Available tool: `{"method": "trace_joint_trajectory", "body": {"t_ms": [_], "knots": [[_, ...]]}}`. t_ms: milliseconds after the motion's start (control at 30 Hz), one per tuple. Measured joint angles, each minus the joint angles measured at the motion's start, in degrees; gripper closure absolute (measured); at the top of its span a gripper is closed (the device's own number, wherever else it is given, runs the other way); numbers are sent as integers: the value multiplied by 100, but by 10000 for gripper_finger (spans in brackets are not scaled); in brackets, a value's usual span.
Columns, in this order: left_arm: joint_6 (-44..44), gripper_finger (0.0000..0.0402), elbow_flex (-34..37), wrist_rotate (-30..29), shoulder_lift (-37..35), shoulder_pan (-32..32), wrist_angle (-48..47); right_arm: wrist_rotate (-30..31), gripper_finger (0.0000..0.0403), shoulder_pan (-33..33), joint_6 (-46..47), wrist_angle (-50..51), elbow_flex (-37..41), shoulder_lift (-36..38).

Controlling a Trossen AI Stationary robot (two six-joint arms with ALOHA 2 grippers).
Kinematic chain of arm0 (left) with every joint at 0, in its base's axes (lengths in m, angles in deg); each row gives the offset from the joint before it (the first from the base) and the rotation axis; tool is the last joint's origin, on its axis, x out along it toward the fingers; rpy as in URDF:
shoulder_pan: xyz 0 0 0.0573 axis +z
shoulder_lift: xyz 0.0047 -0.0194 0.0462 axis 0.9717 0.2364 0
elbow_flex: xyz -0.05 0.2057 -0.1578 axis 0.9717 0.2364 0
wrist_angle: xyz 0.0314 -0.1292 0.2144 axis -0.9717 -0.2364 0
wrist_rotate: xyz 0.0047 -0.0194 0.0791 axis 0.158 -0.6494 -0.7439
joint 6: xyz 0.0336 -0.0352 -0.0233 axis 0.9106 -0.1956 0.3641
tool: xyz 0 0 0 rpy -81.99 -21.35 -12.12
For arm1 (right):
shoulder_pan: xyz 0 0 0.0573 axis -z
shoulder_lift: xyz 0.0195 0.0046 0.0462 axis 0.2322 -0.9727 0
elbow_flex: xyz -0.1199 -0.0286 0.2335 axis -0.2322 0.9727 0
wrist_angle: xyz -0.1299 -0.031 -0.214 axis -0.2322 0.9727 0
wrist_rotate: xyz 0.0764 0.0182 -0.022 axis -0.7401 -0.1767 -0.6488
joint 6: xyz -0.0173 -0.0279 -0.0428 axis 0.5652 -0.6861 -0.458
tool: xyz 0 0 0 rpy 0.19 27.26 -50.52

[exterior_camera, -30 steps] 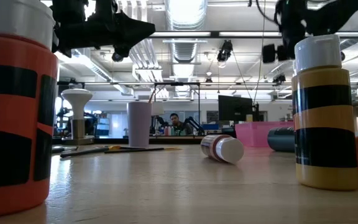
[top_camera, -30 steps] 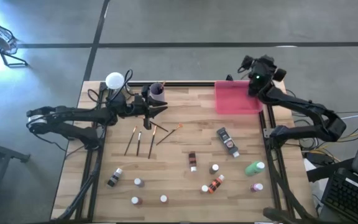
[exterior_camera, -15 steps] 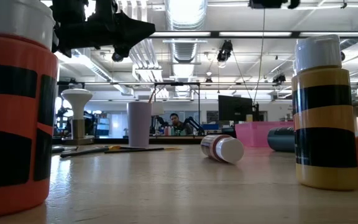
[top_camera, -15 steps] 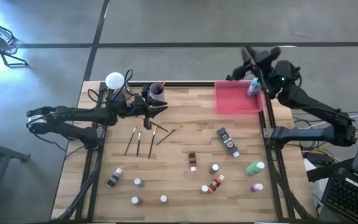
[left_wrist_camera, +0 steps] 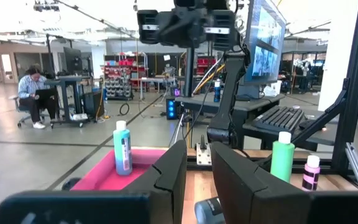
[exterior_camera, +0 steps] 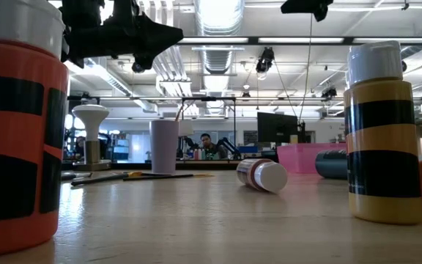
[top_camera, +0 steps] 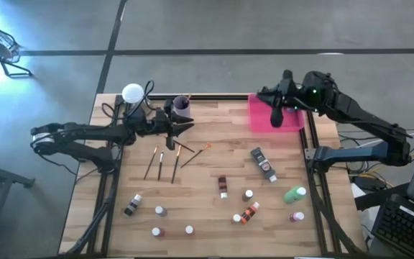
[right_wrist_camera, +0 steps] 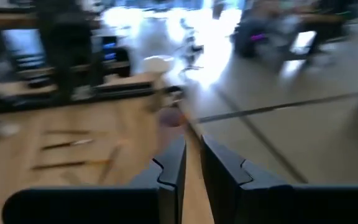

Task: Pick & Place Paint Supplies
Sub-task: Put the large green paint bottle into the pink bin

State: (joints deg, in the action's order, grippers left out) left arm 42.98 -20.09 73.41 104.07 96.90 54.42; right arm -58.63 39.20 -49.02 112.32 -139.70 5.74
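My right gripper (top_camera: 264, 94) hangs high over the pink tray (top_camera: 293, 121), pointing nearly level toward the table's left. It is shut to a slit with nothing in it (right_wrist_camera: 193, 146). A blue white-capped bottle (left_wrist_camera: 122, 147) stands upright on its base in the tray; my arm hides it in the high view. My left gripper (top_camera: 190, 126) waits beside the lilac cup (top_camera: 181, 105), part open and empty (left_wrist_camera: 199, 152). Thin brushes (top_camera: 160, 162) lie on the wood near it.
A dark tube (top_camera: 263, 164), a green bottle (top_camera: 294, 193), a purple one (top_camera: 297, 216), an orange-black one (top_camera: 249, 212) and several small bottles (top_camera: 160, 211) lie scattered over the near half. A white-domed lamp (top_camera: 132, 93) stands at the far left corner.
My right gripper has risen from over the tray's far right part and swung toward the table's left. It has turned from pointing toward the far side to pointing left. The blue bottle stays standing in the tray.
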Motion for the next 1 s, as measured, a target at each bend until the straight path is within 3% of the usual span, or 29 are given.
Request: {"method": "trace_joint_trajectory", "body": {"t_ms": [300, 500, 1000], "knots": [[-220, 321, 0, 0, 0, 0, -357, -343, 332, -660, 209, 485, 415, 76], [-511, 321, 0, 14, 0, 0, -452, -338, 323, -1328, 998, 1305, 242, 81], [-544, 321, 0, 18, 0, 0, -355, 269, 318, -3068, 4775, 4661, -607, 85]]}}
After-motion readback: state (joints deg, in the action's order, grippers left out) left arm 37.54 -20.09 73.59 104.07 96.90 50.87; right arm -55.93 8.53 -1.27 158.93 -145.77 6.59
